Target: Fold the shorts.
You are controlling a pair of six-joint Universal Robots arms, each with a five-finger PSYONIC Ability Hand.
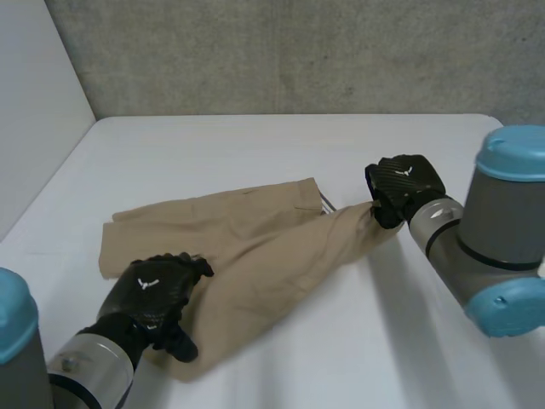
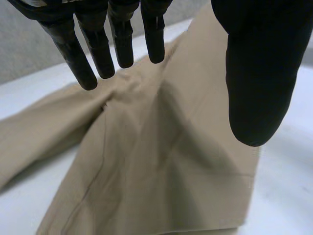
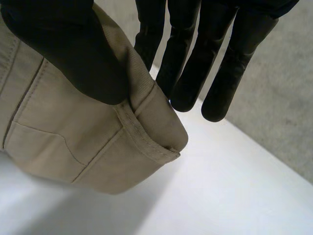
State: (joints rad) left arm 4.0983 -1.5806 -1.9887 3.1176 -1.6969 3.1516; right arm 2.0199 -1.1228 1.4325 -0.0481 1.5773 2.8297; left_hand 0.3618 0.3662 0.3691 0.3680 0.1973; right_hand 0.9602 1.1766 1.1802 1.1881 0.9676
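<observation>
- Right hand (image 3: 73, 49) clamped on the khaki shorts (image 1: 247, 247) at one corner.
- Left hand (image 1: 157, 294), fingers apart, over their opposite end.
- Fold looks just begun; next, carry that corner across.

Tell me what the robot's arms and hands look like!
Each arm is a thick grey tube with round light-blue caps on its joints: the left arm and the right arm. A shiny silver ring sits at each wrist. The left hand and right hand are black, like gloves, with a small white mark on the back. The fingers are long, smooth and round-tipped.
</observation>
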